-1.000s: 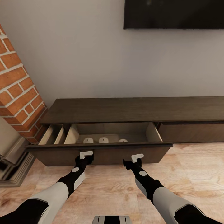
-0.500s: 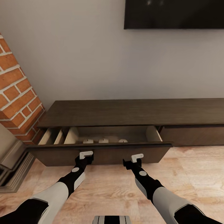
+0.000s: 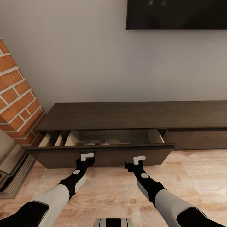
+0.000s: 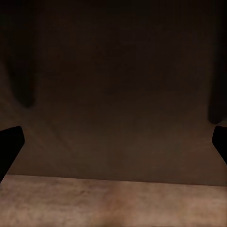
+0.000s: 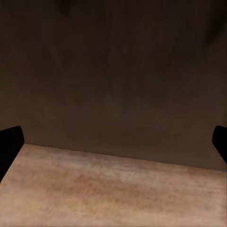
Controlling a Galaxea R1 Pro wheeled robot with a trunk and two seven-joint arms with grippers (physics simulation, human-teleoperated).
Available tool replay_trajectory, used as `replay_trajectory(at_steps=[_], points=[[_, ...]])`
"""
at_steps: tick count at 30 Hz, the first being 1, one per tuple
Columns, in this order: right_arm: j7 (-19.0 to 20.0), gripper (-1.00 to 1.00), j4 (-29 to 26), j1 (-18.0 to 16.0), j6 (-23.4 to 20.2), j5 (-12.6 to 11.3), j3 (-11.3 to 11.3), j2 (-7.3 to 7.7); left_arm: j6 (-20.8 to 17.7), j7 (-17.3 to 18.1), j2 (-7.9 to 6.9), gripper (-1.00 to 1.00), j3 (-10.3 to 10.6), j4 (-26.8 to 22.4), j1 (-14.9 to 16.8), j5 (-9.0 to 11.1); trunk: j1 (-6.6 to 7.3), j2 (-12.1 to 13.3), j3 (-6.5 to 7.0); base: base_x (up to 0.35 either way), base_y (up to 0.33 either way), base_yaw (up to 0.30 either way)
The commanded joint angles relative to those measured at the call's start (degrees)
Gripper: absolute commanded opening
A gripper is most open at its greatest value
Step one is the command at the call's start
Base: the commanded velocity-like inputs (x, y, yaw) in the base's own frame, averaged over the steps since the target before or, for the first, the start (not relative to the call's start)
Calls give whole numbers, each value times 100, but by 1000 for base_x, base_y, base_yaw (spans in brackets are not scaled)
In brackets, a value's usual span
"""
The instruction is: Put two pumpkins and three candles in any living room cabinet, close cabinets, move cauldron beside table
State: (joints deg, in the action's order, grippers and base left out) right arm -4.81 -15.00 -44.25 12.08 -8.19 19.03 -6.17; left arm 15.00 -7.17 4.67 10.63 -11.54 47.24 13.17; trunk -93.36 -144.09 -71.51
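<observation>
The long dark-brown cabinet (image 3: 135, 115) stands against the wall with its left drawer (image 3: 101, 156) pulled partly out. Inside, three cream candles (image 3: 105, 142) barely peek over the drawer's front lip. My left gripper (image 3: 87, 156) and right gripper (image 3: 139, 160) both sit against the drawer front, level with each other. Both are open, and in the wrist views their dark fingertips (image 4: 9, 144) (image 5: 9, 142) stand far apart at the frame edges, with the brown drawer panel close ahead. The pumpkins, the cauldron and the table are out of view.
A brick fireplace (image 3: 15, 101) with a stone hearth (image 3: 14, 176) stands at the left, close to the drawer's end. A black TV (image 3: 176, 14) hangs above the cabinet. A second, shut drawer front (image 3: 198, 138) lies to the right. Light wood floor (image 3: 195, 176) spreads beneath my arms.
The drawer has slid further into the cabinet with both grippers against its front, so less of the candles shows. The view has moved forward, and the fireplace has shifted left.
</observation>
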Motion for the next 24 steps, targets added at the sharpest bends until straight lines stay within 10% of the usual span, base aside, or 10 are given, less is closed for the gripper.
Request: replay_trajectory(at_steps=[1,24], points=[[-28,100,6,-5,22,-59,49,2,21,-30,-1,100,44,3,5,41,1,-1,-4,54,0,0],[-28,100,6,-5,40,-59,50,2,21,-30,-1,100,44,3,5,37,1,-1,-4,129,0,0]])
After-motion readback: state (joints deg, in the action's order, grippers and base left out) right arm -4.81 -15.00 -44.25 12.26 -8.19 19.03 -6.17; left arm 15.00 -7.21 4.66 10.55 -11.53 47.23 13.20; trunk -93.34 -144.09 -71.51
